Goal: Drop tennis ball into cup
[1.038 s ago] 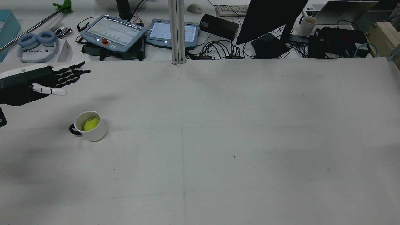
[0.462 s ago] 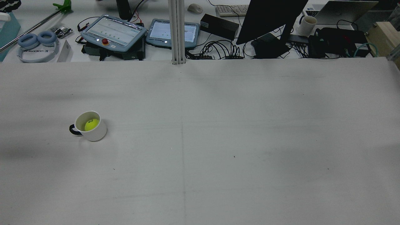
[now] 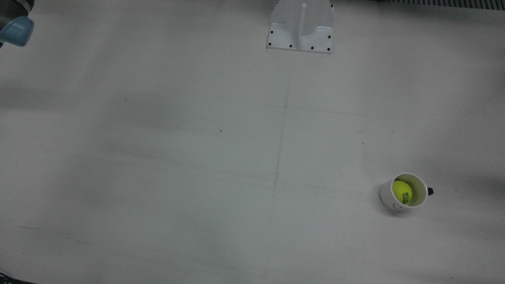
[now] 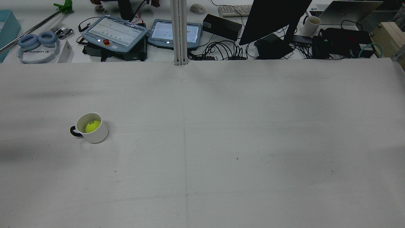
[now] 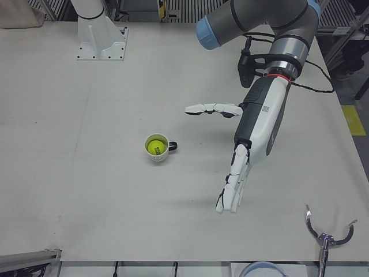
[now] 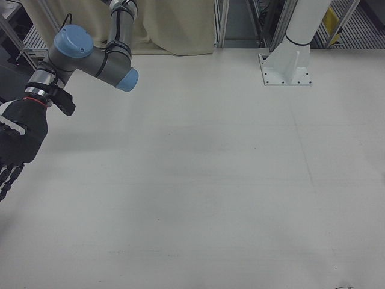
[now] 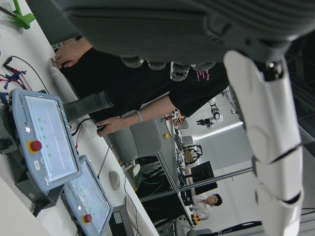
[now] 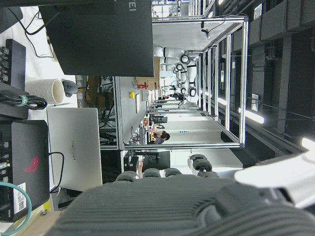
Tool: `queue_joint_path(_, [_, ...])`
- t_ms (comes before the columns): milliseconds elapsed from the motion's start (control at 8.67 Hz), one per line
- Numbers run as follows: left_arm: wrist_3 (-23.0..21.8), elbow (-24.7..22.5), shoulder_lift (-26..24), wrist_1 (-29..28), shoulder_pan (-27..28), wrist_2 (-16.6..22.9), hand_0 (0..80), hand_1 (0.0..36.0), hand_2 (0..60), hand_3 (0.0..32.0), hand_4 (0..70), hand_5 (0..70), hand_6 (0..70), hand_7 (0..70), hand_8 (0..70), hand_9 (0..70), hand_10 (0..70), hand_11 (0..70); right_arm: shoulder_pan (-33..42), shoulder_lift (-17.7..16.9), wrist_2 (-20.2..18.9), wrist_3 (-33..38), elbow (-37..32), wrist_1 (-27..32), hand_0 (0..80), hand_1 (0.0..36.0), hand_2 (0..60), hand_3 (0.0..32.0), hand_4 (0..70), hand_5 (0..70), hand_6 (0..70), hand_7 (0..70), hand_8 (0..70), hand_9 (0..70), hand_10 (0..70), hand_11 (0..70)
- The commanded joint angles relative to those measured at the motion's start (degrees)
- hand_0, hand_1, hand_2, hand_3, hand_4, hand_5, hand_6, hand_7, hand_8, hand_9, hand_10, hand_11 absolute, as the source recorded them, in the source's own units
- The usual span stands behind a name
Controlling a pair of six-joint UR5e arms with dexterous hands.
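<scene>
Pale grey tabletop fills every fixed view, bare except for one white cup (image 4: 92, 128) with a dark handle. From the rear camera the cup sits at about 9 o'clock from the table's middle, upright, and the tennis ball (image 4: 92, 126) lies inside it, below the rim. The overhead front camera confirms this: the ball (image 3: 402, 192) rests against the inner wall of the cup (image 3: 404, 191).

In the left-front camera the left hand (image 5: 253, 135) hangs well apart from the cup, toward 3 o'clock of it, fingers stretched straight and spread, holding nothing. The right hand (image 6: 13, 147) shows only at the edge of the right-front camera; its fingers point down, and whether they are apart or together I cannot tell.

Judging by this, the drop looks done. What remains is a clean retreat: keep the left hand high and wide of the cup so nothing clips the rim or tips it.
</scene>
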Motion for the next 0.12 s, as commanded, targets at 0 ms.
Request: queue_joint_path(0, [-0.1,-0.8,1.3,0.1,-0.5,0.1,46.8,19.6,12.7,0.0,0.0,0.2,0.1,9.5,0.0,0.5,0.0,0.0,-0.1,0.1,0.0,0.0,-0.1,0.1,0.0,0.0,0.0,0.0,0.0,0.0,0.0,0.0,0.0,0.0,0.0,0.0])
